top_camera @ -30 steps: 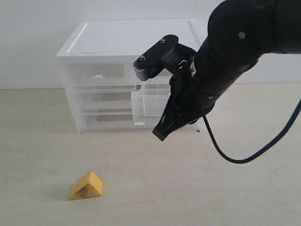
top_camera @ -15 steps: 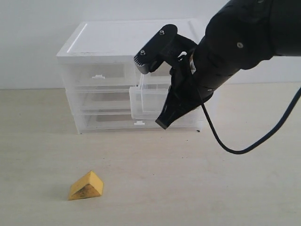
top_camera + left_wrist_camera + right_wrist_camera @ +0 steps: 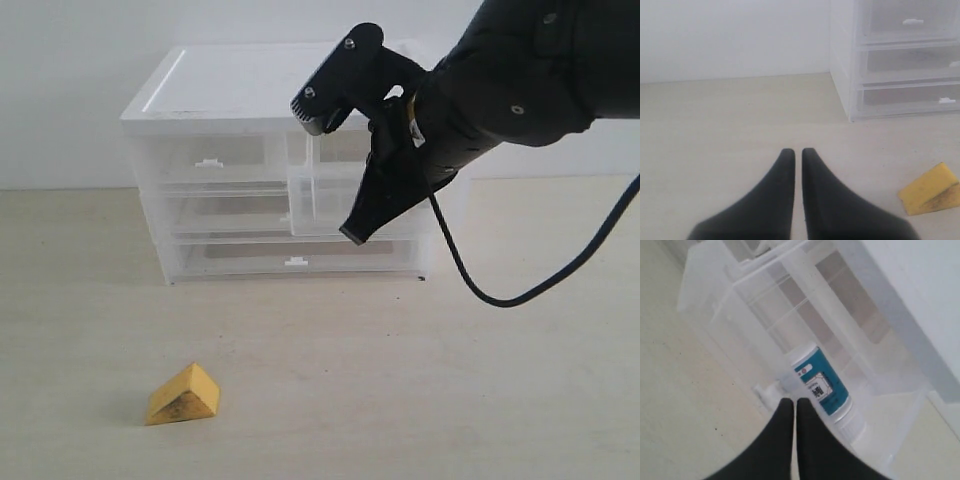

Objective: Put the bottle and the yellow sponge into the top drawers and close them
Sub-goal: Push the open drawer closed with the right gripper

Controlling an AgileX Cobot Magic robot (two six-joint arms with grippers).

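Observation:
The white bottle with its teal label lies on its side inside the right top drawer, which sticks partway out of the white-topped cabinet. My right gripper is shut, and its tips rest against the drawer's front beside the small white handle. The left top drawer sits flush in the cabinet. On the table in front lies the yellow sponge. My left gripper is shut and empty, well above the table to one side of the sponge.
Two full-width clear drawers sit closed below the top pair. The right arm's black cable hangs in a loop over the table on the right. A pale wall stands behind the cabinet.
My right gripper has moved up and back toward the cabinet, and the right top drawer has slid further in with it. The sponge has not moved.

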